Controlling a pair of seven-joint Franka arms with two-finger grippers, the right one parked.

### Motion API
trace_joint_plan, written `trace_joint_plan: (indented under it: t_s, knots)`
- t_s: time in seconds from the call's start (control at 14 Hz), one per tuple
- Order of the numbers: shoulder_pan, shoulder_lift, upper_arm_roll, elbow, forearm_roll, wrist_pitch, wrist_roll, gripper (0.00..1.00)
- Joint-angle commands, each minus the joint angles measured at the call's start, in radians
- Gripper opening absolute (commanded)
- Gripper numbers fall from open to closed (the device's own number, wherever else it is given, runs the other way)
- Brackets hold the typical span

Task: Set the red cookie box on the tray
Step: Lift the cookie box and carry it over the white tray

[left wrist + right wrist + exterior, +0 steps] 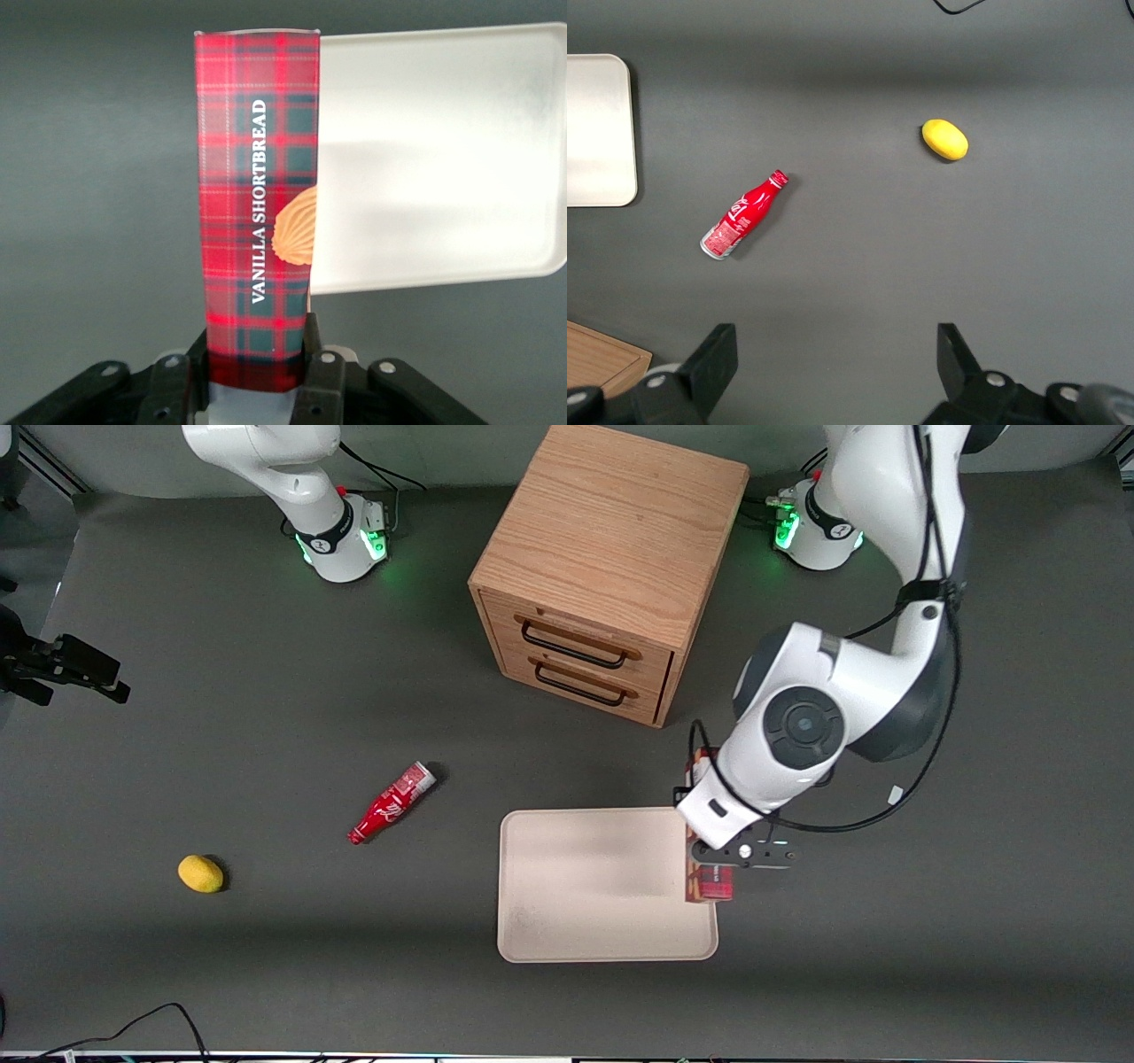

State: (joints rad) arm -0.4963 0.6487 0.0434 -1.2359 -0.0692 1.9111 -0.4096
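A light oak two-drawer cabinet (611, 567) fills the upper centre of the front view, both drawers closed. Lower centre on the dark grey table (266, 974) lies the flat pale beige tray (594, 886), nothing resting inside. At its edge the left gripper (713, 868) clamps the long red plaid cookie box (257, 212); the wrist view alone shows "Vanilla Shortbread". Lower left lie a small red bottle (391, 803) and a yellow lemon (201, 873).

Items counted on the table: one cookie box (711, 884), held in the one working gripper (714, 861); one tray (595, 886); one red bottle (391, 802); one lemon (200, 873); one wooden cabinet (611, 558) with two drawers, each bearing one handle.
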Motion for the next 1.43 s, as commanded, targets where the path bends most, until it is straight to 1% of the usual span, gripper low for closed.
trace_joint_plan:
  t_s: [0.0, 0.21, 0.36, 0.5, 0.71, 0.79, 1.07, 1.21, 1.29, 1.36]
  knots:
    - [-0.019, 0.084, 0.010, 0.073, 0.015, 0.067, -0.046, 0.00]
    - [-0.019, 0.201, 0.013, 0.154, 0.019, 0.130, -0.047, 0.00]
    - [-0.019, 0.239, 0.016, 0.165, 0.028, 0.170, -0.046, 0.00]
    - [-0.018, 0.262, 0.016, 0.165, 0.049, 0.187, -0.044, 0.00]
    - [-0.018, 0.279, 0.016, 0.164, 0.060, 0.198, -0.037, 0.00]
    - [-0.018, 0.282, 0.016, 0.162, 0.077, 0.210, -0.037, 0.00]
    - [-0.018, 0.299, 0.016, 0.161, 0.092, 0.220, -0.035, 0.00]
    - [-0.018, 0.307, 0.013, 0.154, 0.106, 0.241, -0.035, 0.13]
    - [-0.018, 0.307, 0.015, 0.154, 0.106, 0.244, -0.034, 0.37]
    - [-0.018, 0.309, 0.013, 0.154, 0.106, 0.244, -0.017, 0.53]
